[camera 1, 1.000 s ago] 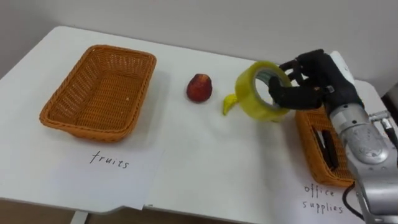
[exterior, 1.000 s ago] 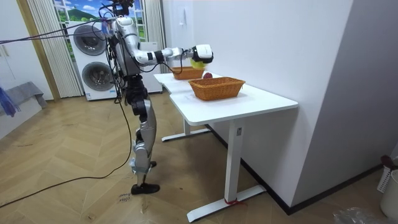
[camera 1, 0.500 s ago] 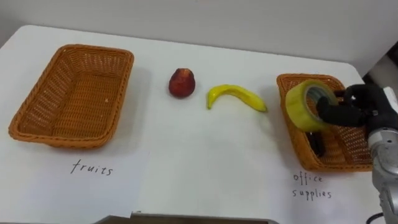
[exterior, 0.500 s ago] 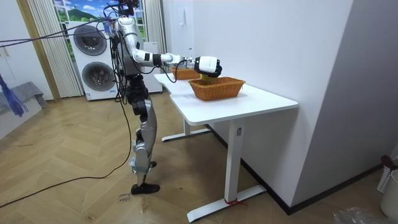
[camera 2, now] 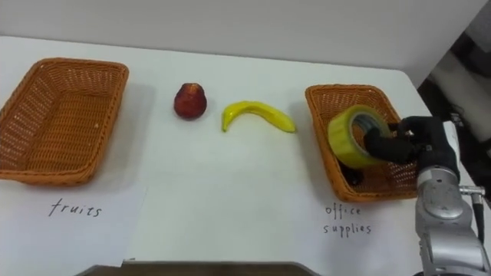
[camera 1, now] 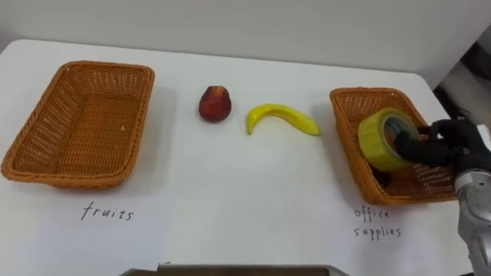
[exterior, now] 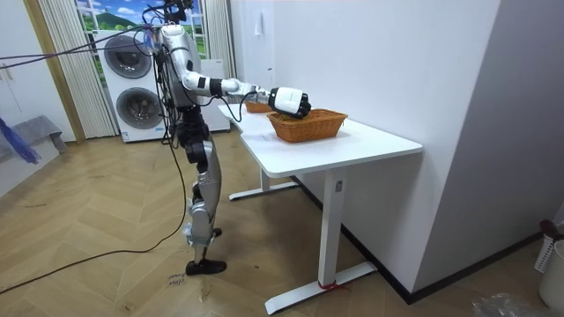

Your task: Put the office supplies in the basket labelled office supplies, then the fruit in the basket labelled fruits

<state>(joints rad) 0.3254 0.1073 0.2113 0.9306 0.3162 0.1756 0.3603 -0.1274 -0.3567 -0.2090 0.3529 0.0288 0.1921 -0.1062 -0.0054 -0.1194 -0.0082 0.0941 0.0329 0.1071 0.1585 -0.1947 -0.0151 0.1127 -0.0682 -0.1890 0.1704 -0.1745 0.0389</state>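
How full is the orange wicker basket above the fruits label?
Empty: the orange wicker basket shows a bare woven bottom; the round red fruit and the yellow banana lie on the white table.

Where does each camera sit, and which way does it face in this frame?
Left eye view: on the robot's head, looking down at the white table; right hand, gripping a tape roll, shows at right.
Right eye view: same head, slightly aside, same downward look, same hand.
Room view: standing in the room, facing the table's near end; whole robot shows.
Shared: that hand at the office supplies basket.
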